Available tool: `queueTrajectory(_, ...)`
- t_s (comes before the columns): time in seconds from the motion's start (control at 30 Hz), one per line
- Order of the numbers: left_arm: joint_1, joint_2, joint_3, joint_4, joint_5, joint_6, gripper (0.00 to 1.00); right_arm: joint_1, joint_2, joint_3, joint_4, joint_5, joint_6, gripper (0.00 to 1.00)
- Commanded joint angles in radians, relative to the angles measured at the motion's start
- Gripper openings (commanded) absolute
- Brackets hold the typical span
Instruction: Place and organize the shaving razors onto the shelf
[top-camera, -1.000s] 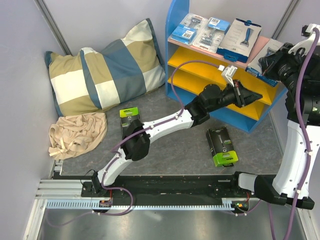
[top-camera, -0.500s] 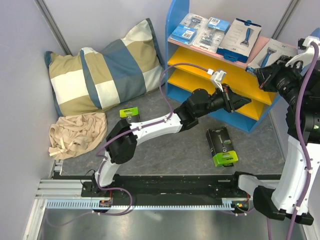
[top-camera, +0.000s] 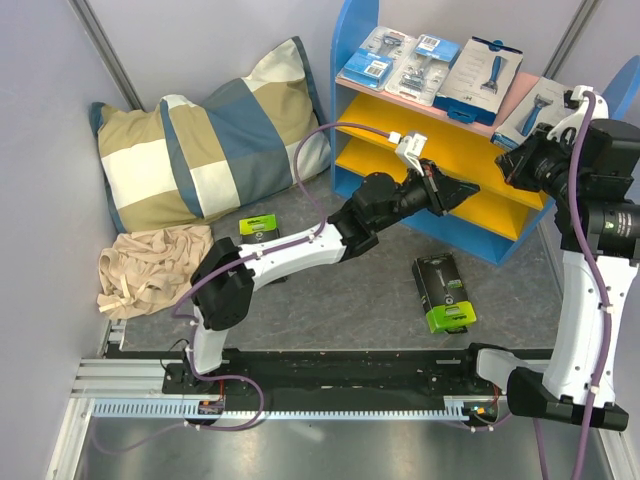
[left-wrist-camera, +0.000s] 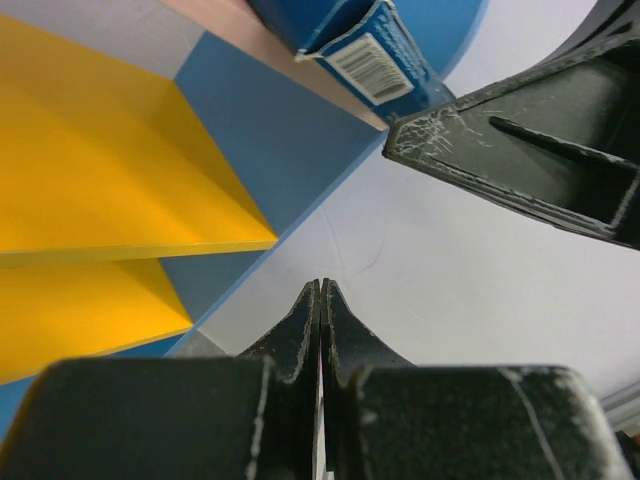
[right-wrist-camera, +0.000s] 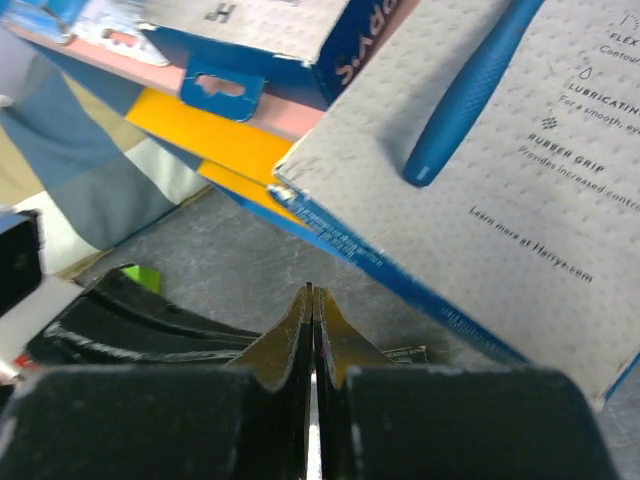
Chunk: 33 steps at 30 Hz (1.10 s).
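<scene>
Left fingers (left-wrist-camera: 298, 325) and right fingers (right-wrist-camera: 297, 335): pressed together. Flat white razor box (right-wrist-camera: 520, 200) lies on the pink top board of the blue-sided shelf (top-camera: 352, 60), just ahead of the right fingers. Two black-and-lime boxes lie on the grey counter (top-camera: 350, 290).

The left arm (top-camera: 300, 252) and right arm (top-camera: 577, 300) are showing white link shells between black joint housings, each carrying a purple cable (top-camera: 345, 125) clipped along it. The left tool (top-camera: 468, 188) and right tool (top-camera: 505, 168) are showing black, wedge-shaped, scratched fingers (left-wrist-camera: 300, 320). Black bases (top-camera: 190, 380) are sitting at six o'clock.
</scene>
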Motion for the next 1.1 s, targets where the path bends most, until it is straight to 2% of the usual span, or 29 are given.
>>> queueTrajectory(0.0, 0.02, -0.087, -0.036, 0.036, -0.032, 0.046, 0.02, -0.005, 0.028, 0.006, 0.014, 0.094, -0.024, 0.07)
queueTrajectory(0.63, 0.064, -0.173, -0.16, 0.047, -0.041, 0.059, 0.02, -0.005, 0.114, 0.055, 0.009, 0.203, -0.053, 0.07)
queueTrajectory(0.87, 0.076, -0.228, -0.22, 0.012, -0.045, 0.112, 0.02, -0.005, 0.106, 0.047, 0.011, 0.143, -0.058, 0.07)
queueTrajectory(0.97, 0.092, -0.277, -0.272, -0.023, -0.046, 0.134, 0.08, -0.001, 0.083, 0.018, 0.025, 0.076, -0.056, 0.07)
queueTrajectory(1.0, 0.096, -0.303, -0.286, -0.033, -0.045, 0.143, 0.13, 0.0, 0.069, -0.005, 0.032, 0.051, -0.054, 0.07)
queueTrajectory(1.07, 0.112, -0.329, -0.327, -0.057, -0.041, 0.166, 0.19, 0.009, 0.051, -0.026, 0.043, 0.03, -0.051, 0.07)
